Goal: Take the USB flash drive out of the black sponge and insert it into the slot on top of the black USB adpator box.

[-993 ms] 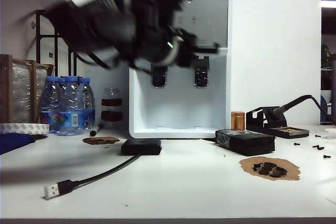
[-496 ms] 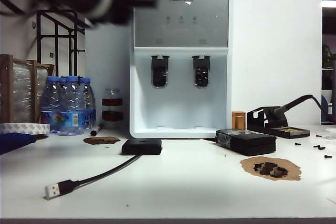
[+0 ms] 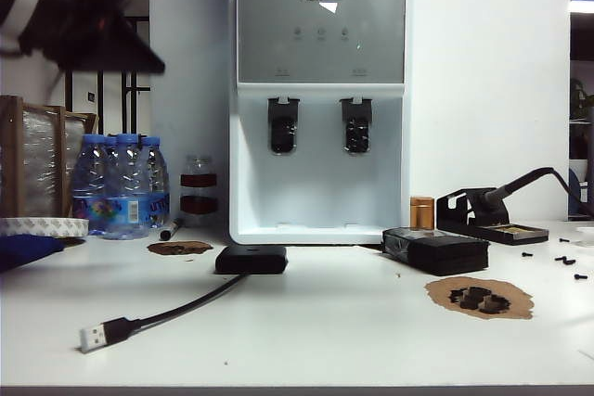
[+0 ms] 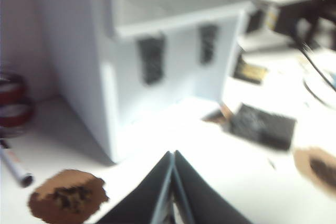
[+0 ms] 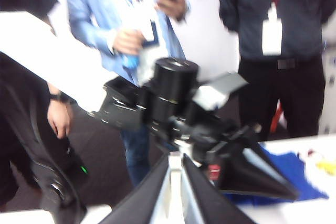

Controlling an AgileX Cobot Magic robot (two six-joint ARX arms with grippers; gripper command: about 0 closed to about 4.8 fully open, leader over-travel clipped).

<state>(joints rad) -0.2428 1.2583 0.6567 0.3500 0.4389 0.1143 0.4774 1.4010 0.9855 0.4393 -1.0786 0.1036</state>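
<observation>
The left arm, which a second ago blurred across the middle of the exterior view in front of the water dispenser (image 3: 320,99), has swung up and away; only part of it shows at that view's upper left corner. The left gripper (image 4: 172,157) has its fingers pressed together with nothing between them, high above the table (image 3: 306,331). The right gripper (image 5: 176,167) is closed on the small flash drive, aimed at the other arm and the people beyond, and it is not seen in the exterior view. The sponge (image 3: 434,249) sits on the table right of centre, the box (image 3: 251,259) left of it in front of the dispenser, well apart, its cable trailing toward the table's front. The flash drive is too small to make out clearly; it is in the right gripper's fingers. The slot cannot be seen. Judgement: extraction already done; both arms stand clear of the work.
</observation>
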